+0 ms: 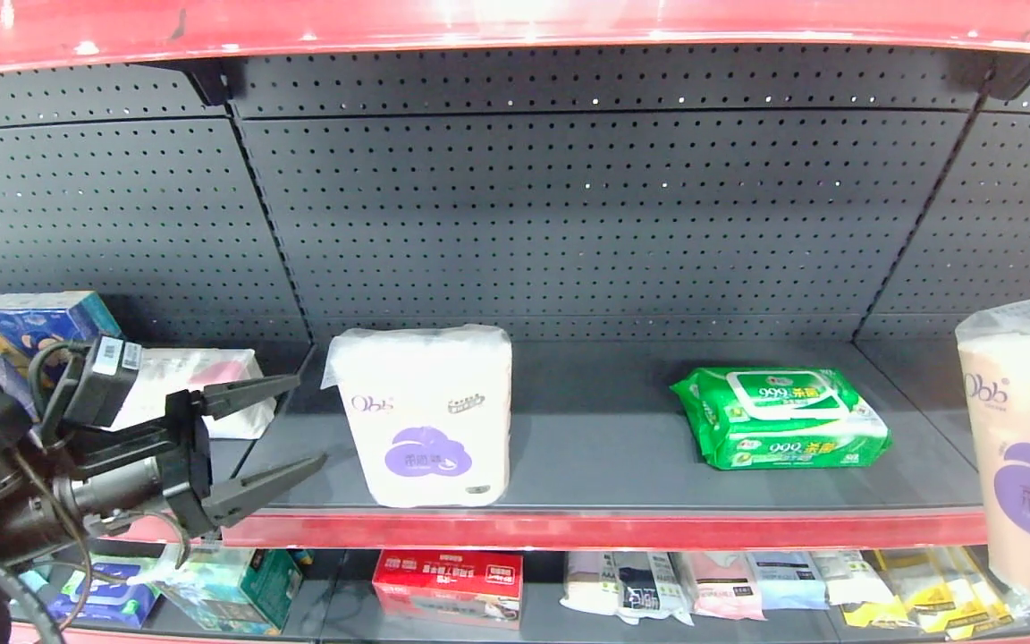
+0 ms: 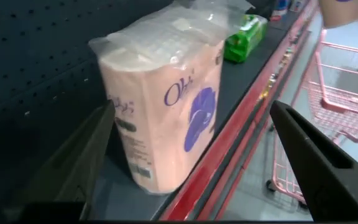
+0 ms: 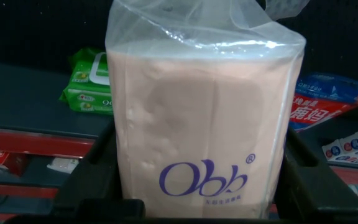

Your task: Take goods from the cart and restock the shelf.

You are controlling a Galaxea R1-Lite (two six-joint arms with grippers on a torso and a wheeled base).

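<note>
Left fingers (image 1: pixel 247 392): spread wide, nothing between them; the left gripper (image 1: pixel 312 420) hung at the lower left of the head view, tips aimed at the shelf (image 1: pixel 569 528).
Standing pack (image 1: pixel 430 416): white toilet-roll pack, upright left of centre on the shelf, close to the red front lip and just beside those open tips; looked like they weren't touching.
Wipes pack (image 1: pixel 779 418): green, lay flat right of centre, well apart from the standing pack with bare shelf between.
Held pack (image 1: pixel 1029 456): second toilet-roll pack, sat at the right edge of the frame, out in front of the shelf and not on it yet.
Right fingers (image 3: pixel 89 177): the right gripper (image 3: pixel 201 143) was clamped on the held pack, one dark finger squeezed against each side of the soft wrap.
Cart (image 2: pixel 344 106): pink wire, seen beyond the shelf lip from the left wrist camera.
Risk, left side: honestly the open tips bugged me most; a small sideways nudge would probably topple the standing pack, since it was tall and parked near the lip.
Risk, grip: squishy wrap plus a side pinch, so I figured the held pack could slip or twist.
Risk, placing: come in low and its bottom could snag the red lip; drift too near the wipes pack and it'd get shoved.
</note>
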